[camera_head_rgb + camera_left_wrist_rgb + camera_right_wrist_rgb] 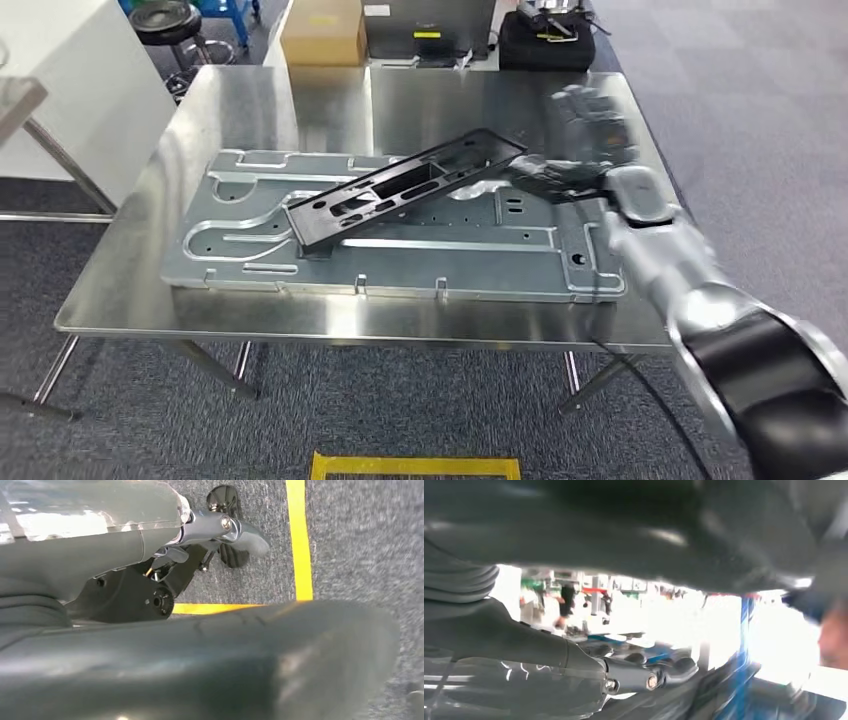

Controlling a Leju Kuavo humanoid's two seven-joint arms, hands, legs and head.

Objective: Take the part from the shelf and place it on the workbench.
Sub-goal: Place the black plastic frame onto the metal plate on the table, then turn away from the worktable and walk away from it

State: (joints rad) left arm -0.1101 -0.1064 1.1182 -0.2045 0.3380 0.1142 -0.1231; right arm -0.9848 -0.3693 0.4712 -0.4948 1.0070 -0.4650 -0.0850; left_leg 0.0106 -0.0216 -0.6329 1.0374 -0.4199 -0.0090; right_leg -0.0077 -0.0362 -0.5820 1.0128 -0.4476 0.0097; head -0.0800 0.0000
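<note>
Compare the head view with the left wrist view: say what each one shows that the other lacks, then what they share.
Head view alone: the steel workbench, a grey stamped metal panel lying on it, a black part resting tilted across that panel, and the right hand at the part's far end, blurred. A cardboard box and a stool stand behind.

Left wrist view alone: the left hand, holding nothing, hanging over the floor.

Both: grey carpet with yellow tape.
</note>
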